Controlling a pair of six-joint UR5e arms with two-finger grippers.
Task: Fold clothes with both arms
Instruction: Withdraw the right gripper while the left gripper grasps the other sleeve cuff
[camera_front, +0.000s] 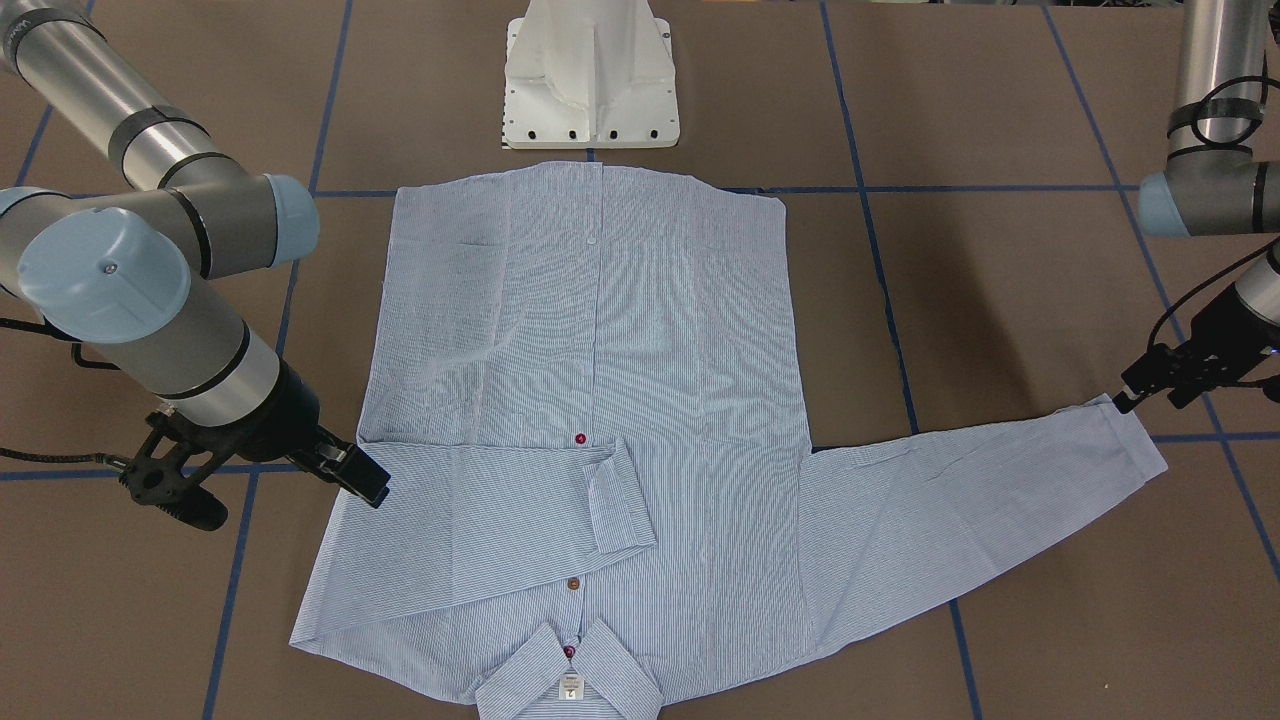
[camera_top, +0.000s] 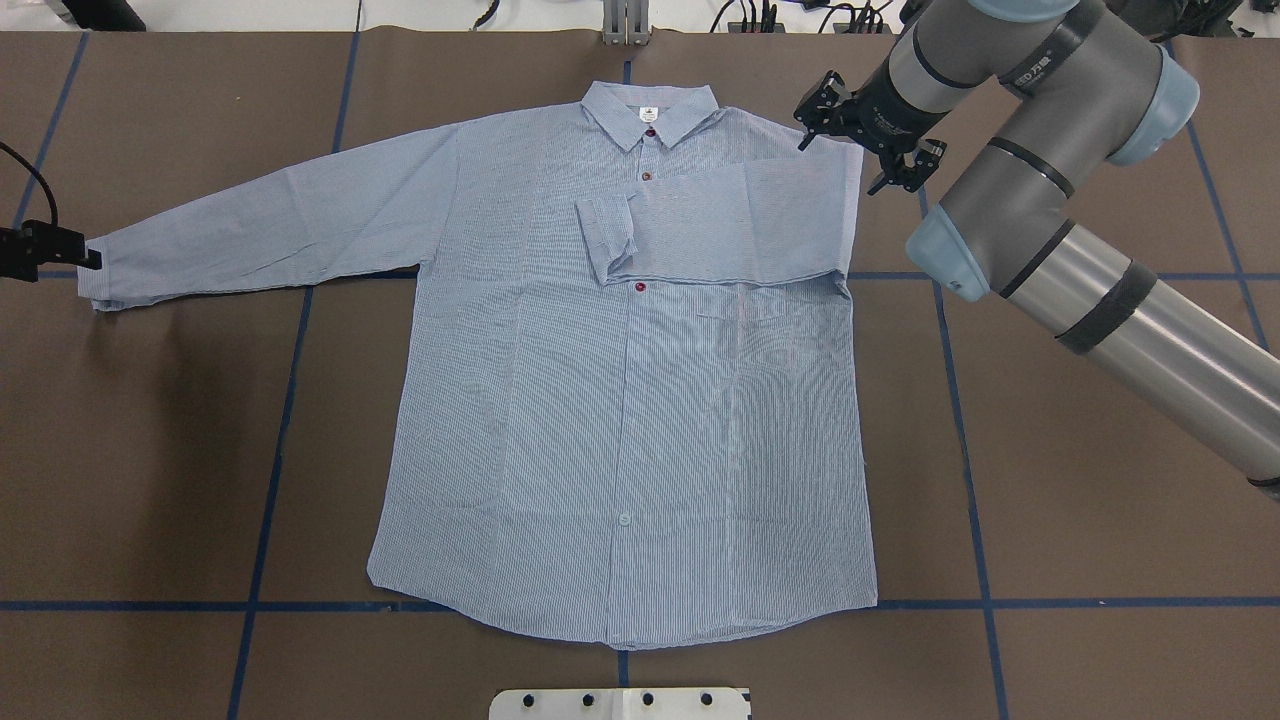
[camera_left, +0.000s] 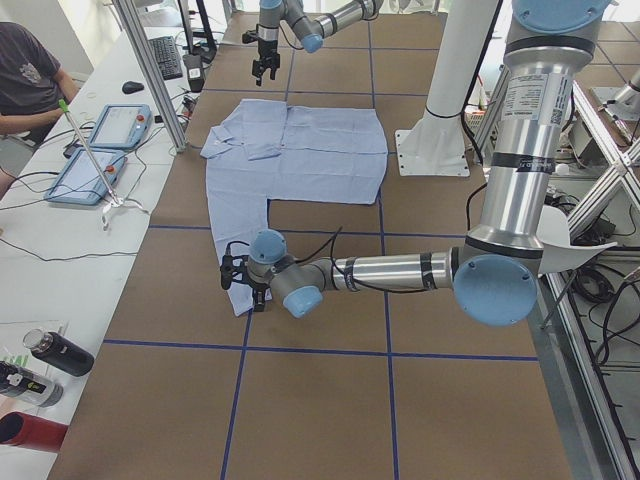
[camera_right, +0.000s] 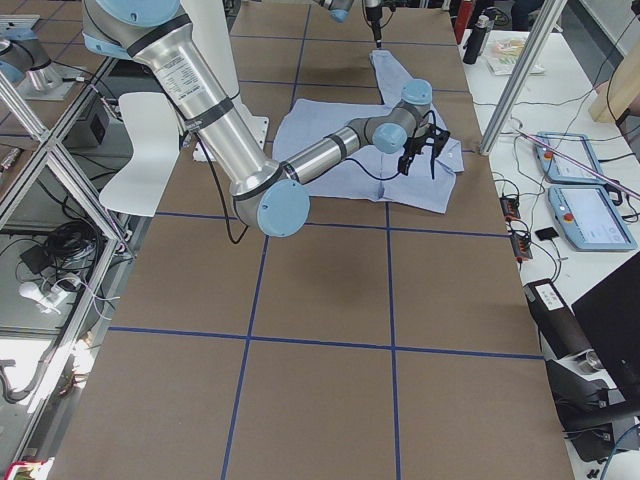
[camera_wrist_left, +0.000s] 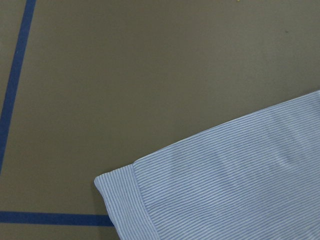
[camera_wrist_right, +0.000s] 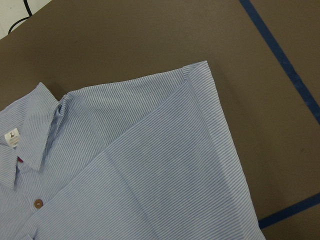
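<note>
The striped shirt (camera_top: 620, 400) lies flat and buttoned, collar (camera_top: 650, 112) away from the robot's base. One sleeve (camera_top: 730, 225) is folded across the chest, its cuff near the button line. The other sleeve (camera_top: 270, 225) stretches out sideways on the table. My right gripper (camera_top: 845, 165) hovers open over the shoulder at the fold and holds nothing. My left gripper (camera_front: 1152, 400) sits at the outstretched sleeve's cuff (camera_front: 1135, 450); its fingers look spread, with one fingertip at the cuff's corner. The left wrist view shows the cuff (camera_wrist_left: 125, 200) lying flat and ungripped.
The white base pedestal (camera_front: 590, 80) stands just behind the shirt's hem. Brown table (camera_top: 1050, 450) with blue tape lines surrounds the shirt. In the side views, an operators' bench holds tablets (camera_left: 95, 175), bottles (camera_left: 50, 355) and a seated person (camera_left: 25, 70).
</note>
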